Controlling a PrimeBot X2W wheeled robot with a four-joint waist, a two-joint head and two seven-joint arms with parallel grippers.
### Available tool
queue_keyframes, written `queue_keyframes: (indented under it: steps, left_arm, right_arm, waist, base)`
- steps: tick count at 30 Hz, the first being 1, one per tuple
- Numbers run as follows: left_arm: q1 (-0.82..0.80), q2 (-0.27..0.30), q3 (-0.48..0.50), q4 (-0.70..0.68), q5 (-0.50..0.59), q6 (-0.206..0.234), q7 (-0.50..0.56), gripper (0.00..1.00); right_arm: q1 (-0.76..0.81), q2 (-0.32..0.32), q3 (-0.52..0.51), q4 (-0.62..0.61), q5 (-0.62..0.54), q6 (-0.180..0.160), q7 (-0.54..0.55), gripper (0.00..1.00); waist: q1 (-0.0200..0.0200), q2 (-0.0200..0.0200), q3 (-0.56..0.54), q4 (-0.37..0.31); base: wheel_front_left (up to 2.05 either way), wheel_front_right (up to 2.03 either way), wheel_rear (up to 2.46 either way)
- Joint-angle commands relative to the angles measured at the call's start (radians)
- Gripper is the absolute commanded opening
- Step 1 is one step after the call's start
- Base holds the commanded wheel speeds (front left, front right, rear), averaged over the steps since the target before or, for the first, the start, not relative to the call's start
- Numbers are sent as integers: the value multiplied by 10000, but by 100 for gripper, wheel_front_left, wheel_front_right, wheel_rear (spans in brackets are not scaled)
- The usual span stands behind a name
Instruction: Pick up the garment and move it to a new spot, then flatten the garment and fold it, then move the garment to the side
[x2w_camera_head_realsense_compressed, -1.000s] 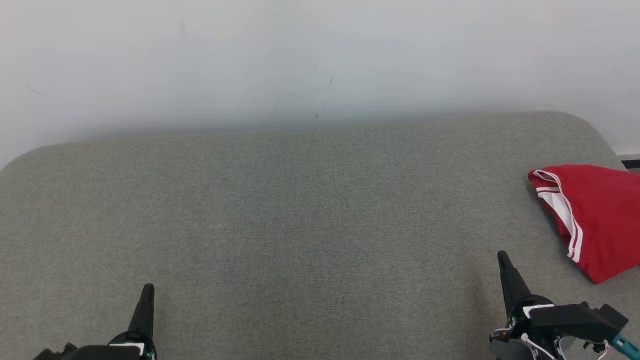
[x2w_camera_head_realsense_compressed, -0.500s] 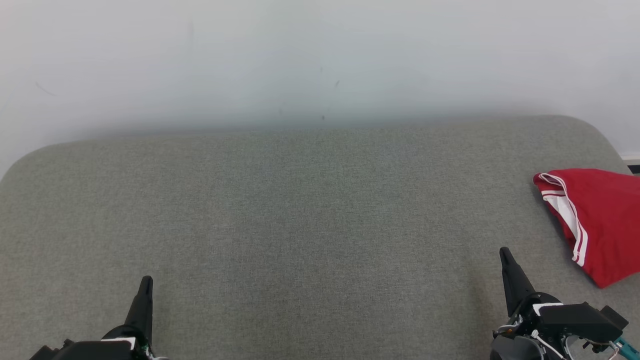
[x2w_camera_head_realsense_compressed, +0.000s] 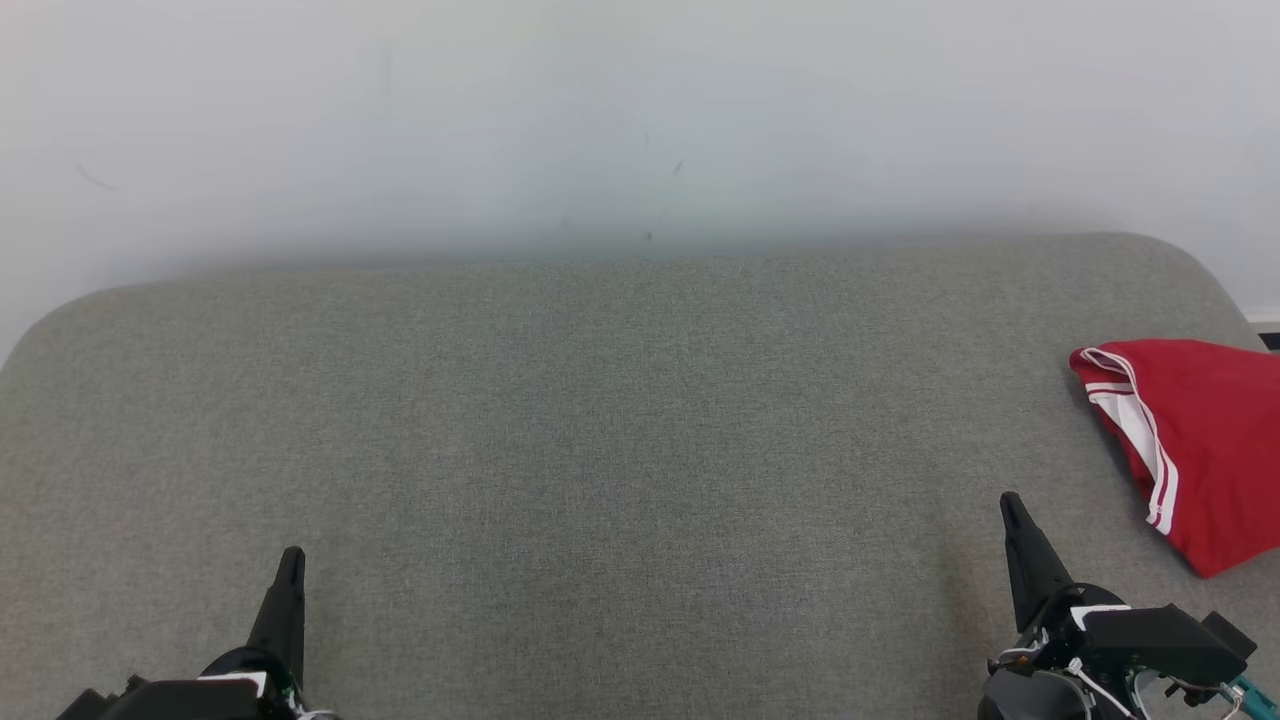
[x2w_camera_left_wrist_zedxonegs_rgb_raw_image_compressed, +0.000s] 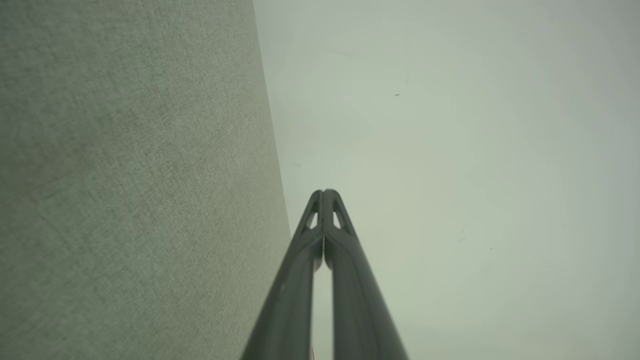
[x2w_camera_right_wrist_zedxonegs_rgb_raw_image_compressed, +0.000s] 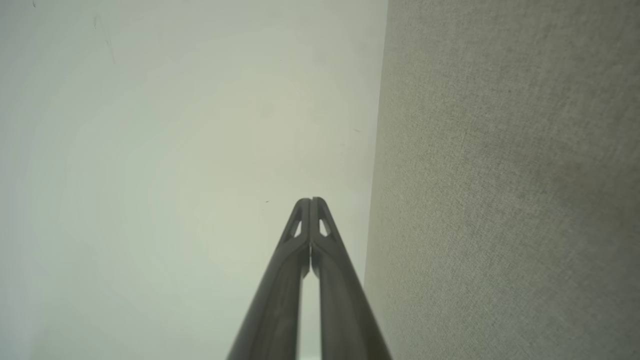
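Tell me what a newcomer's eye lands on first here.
The red garment with white striped trim stands out, lying at the right edge of the wide grey cushion. Next come the left pincer at the lower left and the right pincer at the lower right of the head view, both dark and shut.

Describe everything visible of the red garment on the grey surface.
The red garment lies loosely folded at the far right of the grey fabric surface, cut off by the head view's right edge. It looks like soft, smooth cloth. Along its left side runs a white panel edged with red-and-white striped trim, curling round at the top corner. It touches the surface alone; the shut right gripper sits nearer, to its left, apart from it.
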Motion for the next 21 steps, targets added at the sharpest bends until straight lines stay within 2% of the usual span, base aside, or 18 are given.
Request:
queue_keyframes:
  steps: [1, 21]
  left_arm:
    - [-82, 32, 34, -35, -47, -11, 9, 0]
    - [-81, 32, 32, -35, -47, -11, 8, 0]
  right_arm:
    - [119, 2, -1, -22, 12, -21, 30, 0]
    - [118, 2, -1, -22, 12, -21, 30, 0]
  waist:
    - [0, 0, 0, 0]
    - [0, 0, 0, 0]
  base:
    - [0, 0, 0]
    - [0, 0, 0]
